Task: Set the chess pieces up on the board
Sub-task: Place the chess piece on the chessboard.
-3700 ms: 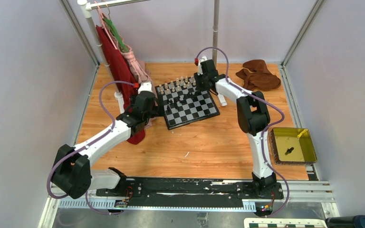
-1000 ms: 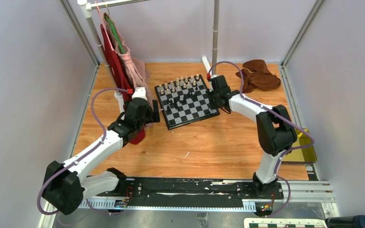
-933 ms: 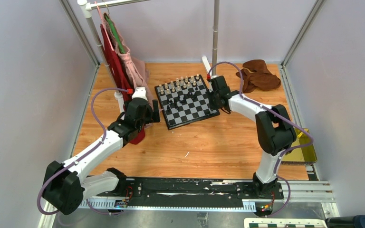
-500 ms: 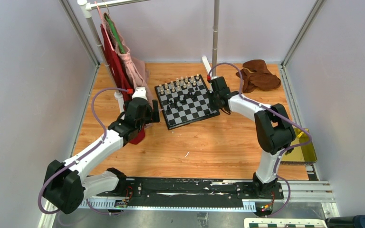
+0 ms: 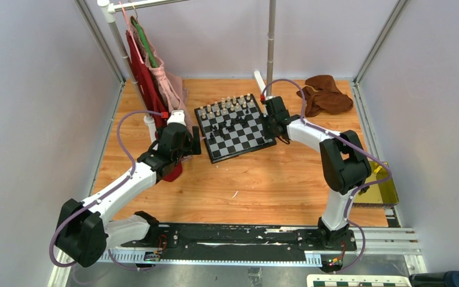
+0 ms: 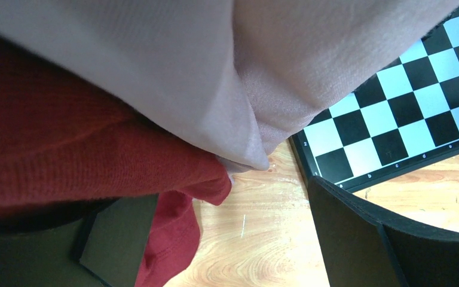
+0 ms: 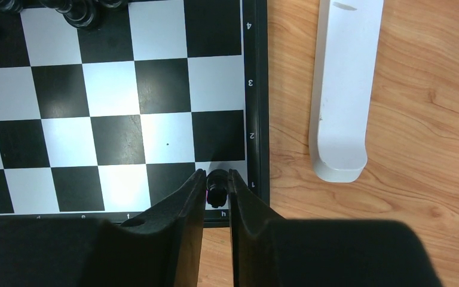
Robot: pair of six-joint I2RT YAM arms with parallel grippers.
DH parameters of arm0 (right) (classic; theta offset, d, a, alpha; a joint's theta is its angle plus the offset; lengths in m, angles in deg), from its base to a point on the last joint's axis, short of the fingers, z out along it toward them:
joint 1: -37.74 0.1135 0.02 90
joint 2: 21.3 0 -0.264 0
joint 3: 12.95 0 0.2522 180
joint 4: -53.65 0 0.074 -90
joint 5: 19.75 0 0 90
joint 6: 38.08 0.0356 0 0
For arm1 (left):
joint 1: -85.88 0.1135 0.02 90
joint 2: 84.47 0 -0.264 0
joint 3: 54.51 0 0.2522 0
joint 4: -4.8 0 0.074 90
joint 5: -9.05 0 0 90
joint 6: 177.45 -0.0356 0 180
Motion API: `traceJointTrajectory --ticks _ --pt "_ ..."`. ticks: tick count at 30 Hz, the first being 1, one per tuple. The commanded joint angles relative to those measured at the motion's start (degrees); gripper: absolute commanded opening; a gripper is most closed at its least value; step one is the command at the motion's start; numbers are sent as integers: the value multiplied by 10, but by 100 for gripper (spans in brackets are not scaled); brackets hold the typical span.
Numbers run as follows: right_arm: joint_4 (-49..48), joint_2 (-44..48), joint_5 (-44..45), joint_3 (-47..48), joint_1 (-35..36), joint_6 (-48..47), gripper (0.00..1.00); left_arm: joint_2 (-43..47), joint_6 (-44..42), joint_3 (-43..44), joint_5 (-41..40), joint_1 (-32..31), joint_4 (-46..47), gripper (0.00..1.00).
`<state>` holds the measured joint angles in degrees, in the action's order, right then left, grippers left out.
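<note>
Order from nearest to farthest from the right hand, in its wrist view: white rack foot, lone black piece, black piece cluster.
1. Lone black piece: inside the right hand, at the board corner.
2. White rack foot: right, off the board.
3. Black piece cluster: far top left.

Largely hidden under draped pale-pink fabric [image 6: 215,60], left wrist view — checkered black-and-white chessboard [image 6: 406,113]. Cropped by right wrist view's top edge — small black chess pieces [image 7: 80,15].

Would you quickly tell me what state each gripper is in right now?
Left gripper: open, holding nothing.
Right gripper: jaws close around a black chess piece at a corner of the board; whether it is gripped cannot be told.
</note>
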<state>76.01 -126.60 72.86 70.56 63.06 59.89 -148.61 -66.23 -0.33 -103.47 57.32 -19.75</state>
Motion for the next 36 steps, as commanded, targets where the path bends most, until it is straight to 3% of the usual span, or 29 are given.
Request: traceJointTrajectory --ticks 1,19,36 --pt "15 -7 4 -3 -6 -2 25 -5 -3 11 0 6 -1 100" --pt "54 6 11 52 -6 -34 33 6 16 13 -6 6 -1 100" --pt "104 -106 -15 253 -6 -48 41 -9 14 27 -6 6 21 100"
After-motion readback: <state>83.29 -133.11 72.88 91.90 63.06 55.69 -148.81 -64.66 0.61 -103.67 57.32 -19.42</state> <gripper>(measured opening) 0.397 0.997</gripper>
